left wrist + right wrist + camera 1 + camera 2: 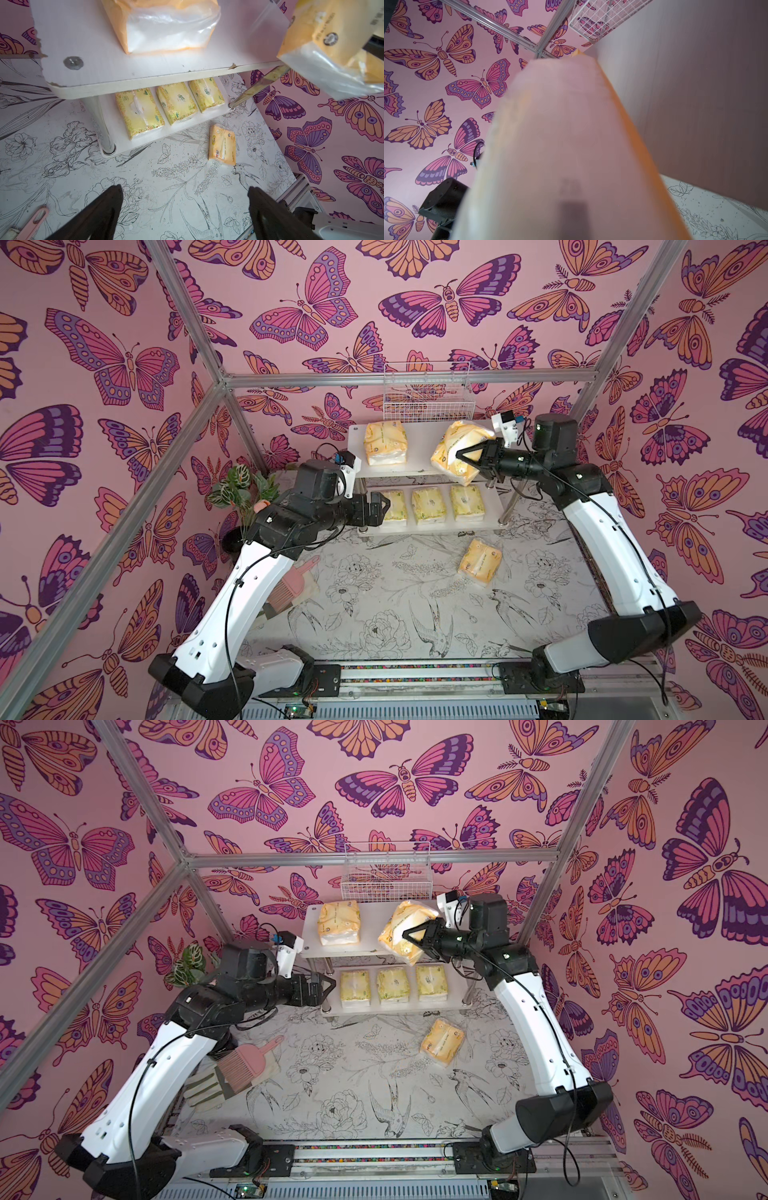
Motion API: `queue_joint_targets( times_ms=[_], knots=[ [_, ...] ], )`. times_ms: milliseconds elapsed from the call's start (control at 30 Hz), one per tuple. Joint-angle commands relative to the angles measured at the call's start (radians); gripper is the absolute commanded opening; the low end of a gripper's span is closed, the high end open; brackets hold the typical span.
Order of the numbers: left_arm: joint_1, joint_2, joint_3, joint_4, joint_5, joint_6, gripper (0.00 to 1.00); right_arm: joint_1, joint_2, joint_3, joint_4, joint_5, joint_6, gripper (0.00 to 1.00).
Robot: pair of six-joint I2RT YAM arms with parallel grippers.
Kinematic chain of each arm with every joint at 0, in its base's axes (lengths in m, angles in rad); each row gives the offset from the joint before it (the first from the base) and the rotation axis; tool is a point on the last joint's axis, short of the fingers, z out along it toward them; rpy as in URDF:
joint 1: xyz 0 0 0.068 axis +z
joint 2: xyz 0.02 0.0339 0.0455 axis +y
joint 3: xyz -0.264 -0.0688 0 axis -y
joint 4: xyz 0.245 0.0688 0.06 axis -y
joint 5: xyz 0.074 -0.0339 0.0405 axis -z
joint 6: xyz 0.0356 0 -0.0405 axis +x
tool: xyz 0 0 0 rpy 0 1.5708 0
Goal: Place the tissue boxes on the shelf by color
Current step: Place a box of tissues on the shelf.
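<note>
Two-tier shelf (417, 448) of flat white boards on chrome legs, standing at the far edge of a table (374, 597) covered in white sheet printed with black line drawings of flowers and birds. The right gripper (468, 456) pinches the held pack (455, 435), a soft orange-yellow tissue block in glossy, creased film, tilted over the right end of the upper board; whether it touches the board cannot be told, and in the right wrist view it is a blur filling the middle of the frame. A second orange-yellow pack (384, 442) lies flat on the left of the upper board. Three pale lemon packs (428, 506) with green logos sit side by side on the lower board. A third orange-yellow pack (480, 563) lies askew on the table, in front of the shelf. The left gripper (185, 197) hangs empty beside the shelf's left end, fingers spread. Behind the shelf, a white wire basket (428, 396) hangs on an aluminium frame (407, 377). The walls (124, 364) are pink with a butterfly print.
</note>
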Motion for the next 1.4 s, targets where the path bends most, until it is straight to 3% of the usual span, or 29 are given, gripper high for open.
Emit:
queue_joint_targets(
  times_ms=[0, 467, 867, 1367],
  knots=[
    [0.01, 0.001, 0.02, -0.001, 0.013, 0.002, 1.0, -0.01, 0.075, 0.084, -0.016, -0.051, 0.017, 0.26],
    [0.009, 0.003, 0.005, 0.024, 0.022, -0.027, 1.0, -0.012, 0.262, 0.248, -0.072, -0.088, 0.05, 0.33],
    [0.01, -0.003, -0.01, 0.04, 0.026, -0.04, 1.0, -0.053, 0.334, 0.386, -0.246, -0.023, -0.021, 0.69],
    [0.009, -0.003, -0.017, 0.049, 0.037, -0.046, 1.0, -0.062, 0.38, 0.577, -0.566, 0.315, -0.231, 0.77]
  ],
)
